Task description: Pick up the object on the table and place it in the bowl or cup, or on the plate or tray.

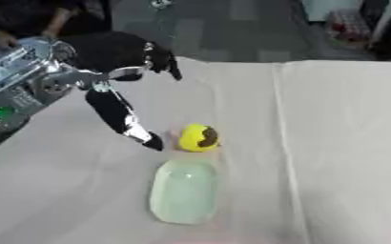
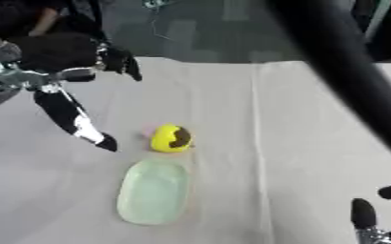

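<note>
A small yellow object with a dark brown patch (image 1: 199, 137) lies on the cloth-covered table, just beyond a pale green oval tray (image 1: 183, 190). My left hand (image 1: 115, 57) hovers to the upper left of the object, open, with one long finger (image 1: 128, 124) stretched down so its tip ends a little left of the yellow object, apart from it. My right hand (image 2: 374, 219) shows only as dark fingertips at the lower right corner of the right eye view, far from the object.
The table (image 1: 332, 143) carries a cream cloth with a fold line running front to back on the right. A dark arm (image 2: 341, 66) crosses the upper right of the right eye view. Beyond the table's far edge lies a grey floor.
</note>
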Controlling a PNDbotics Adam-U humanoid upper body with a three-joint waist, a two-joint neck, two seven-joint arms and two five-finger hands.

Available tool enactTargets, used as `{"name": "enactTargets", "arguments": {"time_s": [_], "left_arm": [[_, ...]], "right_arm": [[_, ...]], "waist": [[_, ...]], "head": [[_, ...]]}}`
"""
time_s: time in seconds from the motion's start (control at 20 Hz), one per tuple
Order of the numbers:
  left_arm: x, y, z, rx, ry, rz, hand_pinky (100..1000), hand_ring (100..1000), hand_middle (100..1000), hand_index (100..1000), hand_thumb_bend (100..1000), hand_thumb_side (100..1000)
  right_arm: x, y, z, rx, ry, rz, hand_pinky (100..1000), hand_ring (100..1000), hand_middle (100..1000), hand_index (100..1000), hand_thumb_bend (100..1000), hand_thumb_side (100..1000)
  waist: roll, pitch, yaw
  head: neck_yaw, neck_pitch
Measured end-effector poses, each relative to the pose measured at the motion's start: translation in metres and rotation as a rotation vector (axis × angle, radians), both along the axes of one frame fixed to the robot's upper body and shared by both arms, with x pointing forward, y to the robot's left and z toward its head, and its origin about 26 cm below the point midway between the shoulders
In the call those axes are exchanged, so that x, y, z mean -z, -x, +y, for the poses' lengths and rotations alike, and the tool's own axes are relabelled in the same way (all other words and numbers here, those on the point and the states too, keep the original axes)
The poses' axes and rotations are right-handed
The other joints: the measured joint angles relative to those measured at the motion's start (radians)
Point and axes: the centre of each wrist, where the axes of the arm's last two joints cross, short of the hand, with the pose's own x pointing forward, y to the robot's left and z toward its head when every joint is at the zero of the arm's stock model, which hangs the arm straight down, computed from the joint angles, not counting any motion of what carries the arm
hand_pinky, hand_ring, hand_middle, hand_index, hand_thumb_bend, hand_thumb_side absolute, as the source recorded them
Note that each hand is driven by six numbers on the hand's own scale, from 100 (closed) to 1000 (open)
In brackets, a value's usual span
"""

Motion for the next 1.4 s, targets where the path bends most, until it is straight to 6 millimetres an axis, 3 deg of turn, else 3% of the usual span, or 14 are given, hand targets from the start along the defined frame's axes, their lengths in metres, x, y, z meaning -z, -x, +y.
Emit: {"name": "enactTargets", "arguments": {"time_s": [0.35, 0.7, 1.0, 1.4], "left_arm": [[0.005, 0.0, -0.003, -0.001, 0.034, -0.023, 668, 694, 758, 821, 768, 721], [0.009, -0.001, -0.006, 0.013, 0.04, -0.06, 664, 688, 756, 817, 755, 710], [0.013, -0.001, -0.008, 0.005, 0.041, -0.068, 655, 674, 740, 803, 758, 654], [0.047, -0.017, -0.001, -0.07, 0.026, -0.032, 643, 664, 727, 791, 755, 624]], "right_arm": [[-0.004, -0.002, -0.005, -0.002, -0.014, -0.005, 367, 330, 284, 420, 455, 604], [-0.009, -0.005, -0.008, -0.01, -0.032, -0.017, 368, 330, 284, 422, 462, 607], [-0.015, -0.008, -0.013, -0.013, -0.053, -0.029, 369, 330, 286, 427, 470, 617], [-0.021, -0.012, -0.014, -0.025, -0.087, -0.042, 369, 330, 288, 431, 476, 626]], "waist": [[0.003, 0.0, -0.014], [0.005, 0.005, -0.027], [0.006, 0.012, -0.038], [0.0, 0.022, -0.058]], "head": [[0.011, 0.0], [0.056, 0.0], [0.075, -0.001], [0.085, -0.038]]}}
